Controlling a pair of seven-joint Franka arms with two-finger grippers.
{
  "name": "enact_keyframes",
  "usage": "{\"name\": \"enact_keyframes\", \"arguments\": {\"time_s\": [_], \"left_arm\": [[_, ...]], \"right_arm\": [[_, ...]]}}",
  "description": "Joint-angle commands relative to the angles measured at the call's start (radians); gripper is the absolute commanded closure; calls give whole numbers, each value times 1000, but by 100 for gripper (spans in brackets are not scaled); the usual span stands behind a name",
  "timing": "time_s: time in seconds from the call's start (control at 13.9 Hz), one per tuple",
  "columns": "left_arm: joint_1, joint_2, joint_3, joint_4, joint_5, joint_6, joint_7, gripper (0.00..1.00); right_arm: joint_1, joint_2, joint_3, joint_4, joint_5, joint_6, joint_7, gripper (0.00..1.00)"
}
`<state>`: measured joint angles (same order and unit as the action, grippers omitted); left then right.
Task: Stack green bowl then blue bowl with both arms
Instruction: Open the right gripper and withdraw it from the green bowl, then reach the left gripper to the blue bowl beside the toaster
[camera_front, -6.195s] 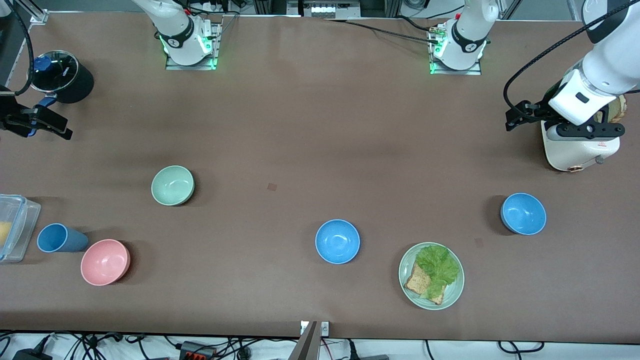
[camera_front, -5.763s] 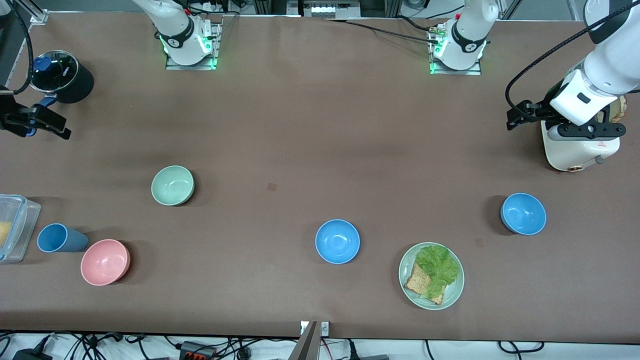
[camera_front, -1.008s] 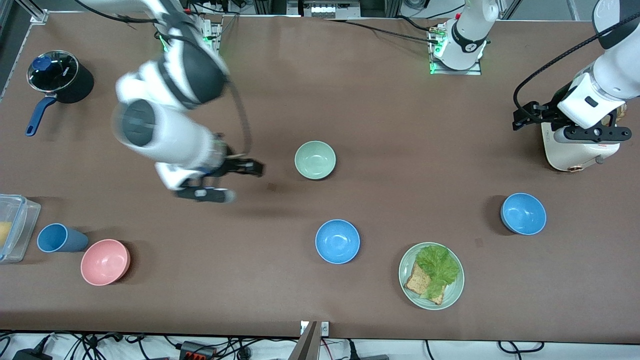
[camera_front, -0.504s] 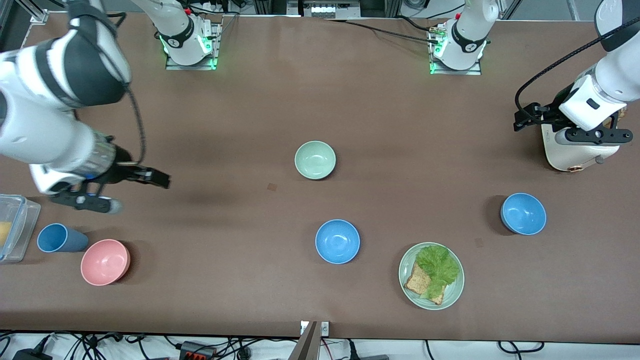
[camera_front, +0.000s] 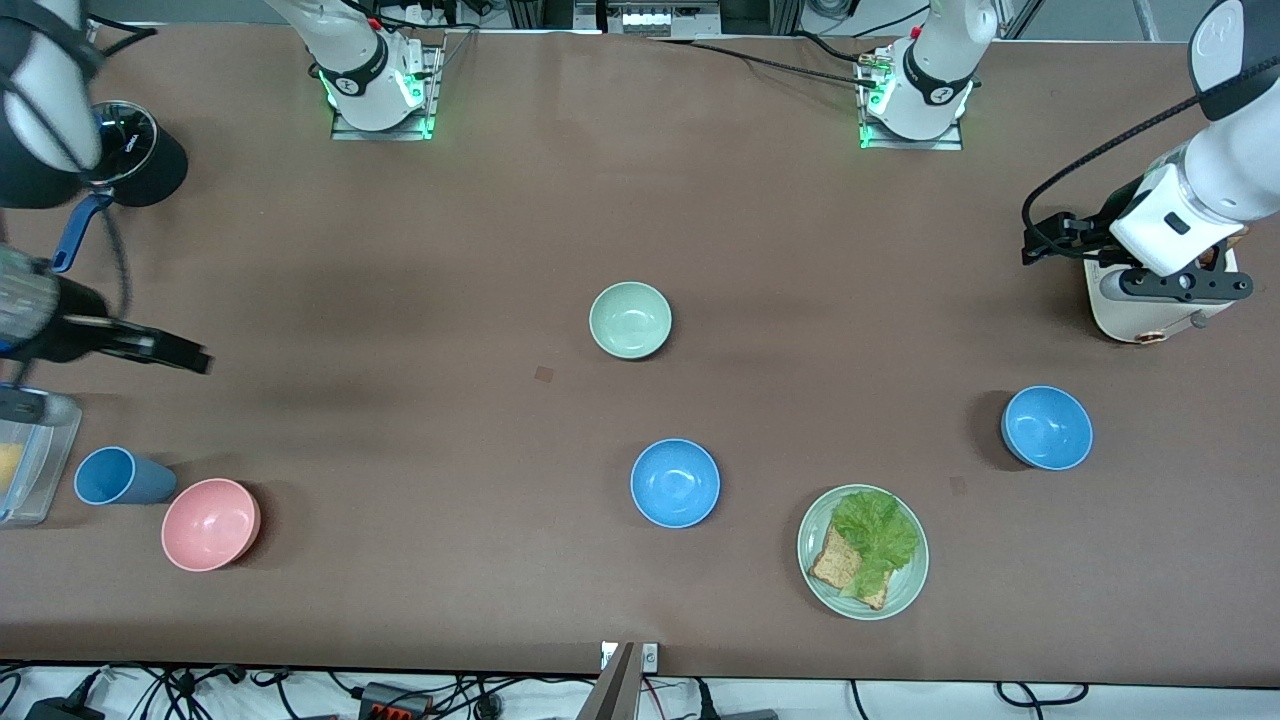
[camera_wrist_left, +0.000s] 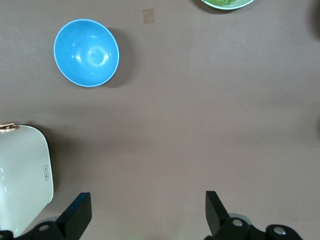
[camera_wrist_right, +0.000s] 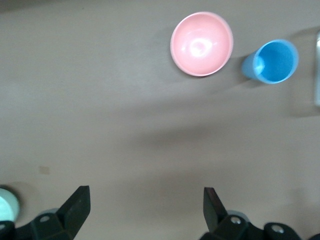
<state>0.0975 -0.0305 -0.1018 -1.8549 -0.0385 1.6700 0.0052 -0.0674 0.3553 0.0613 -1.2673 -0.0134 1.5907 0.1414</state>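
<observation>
The green bowl (camera_front: 630, 319) stands upright and alone at the middle of the table; a sliver of it shows in the right wrist view (camera_wrist_right: 7, 205). One blue bowl (camera_front: 675, 483) sits nearer the front camera than the green bowl. The second blue bowl (camera_front: 1047, 428) sits toward the left arm's end and also shows in the left wrist view (camera_wrist_left: 86, 52). My right gripper (camera_front: 170, 352) (camera_wrist_right: 145, 200) is open and empty, over bare table at the right arm's end. My left gripper (camera_front: 1040, 240) (camera_wrist_left: 147, 205) is open and empty, over the table beside a white appliance.
A white appliance (camera_front: 1150, 305) stands under the left wrist. A green plate (camera_front: 806, 550) with lettuce and toast lies near the front edge. At the right arm's end are a pink bowl (camera_front: 211, 523), a blue cup (camera_front: 120, 477), a clear container (camera_front: 30, 450) and a black pot (camera_front: 125, 150).
The green bowl went from the right arm's end to the table's middle. My right gripper has let it go and swung back to its own end. The left arm has barely moved.
</observation>
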Motion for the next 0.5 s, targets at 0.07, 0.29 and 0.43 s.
{"name": "enact_keyframes", "arguments": {"time_s": [0.07, 0.29, 0.43], "left_arm": [[17, 79, 8, 46, 66, 20, 26, 0], [83, 214, 7, 110, 86, 74, 27, 0], [117, 315, 8, 167, 89, 126, 71, 0]], "right_arm": [[51, -81, -90, -12, 3, -28, -92, 0], [44, -122, -101, -43, 3, -34, -156, 0], [44, -127, -104, -43, 3, -82, -149, 0]]}}
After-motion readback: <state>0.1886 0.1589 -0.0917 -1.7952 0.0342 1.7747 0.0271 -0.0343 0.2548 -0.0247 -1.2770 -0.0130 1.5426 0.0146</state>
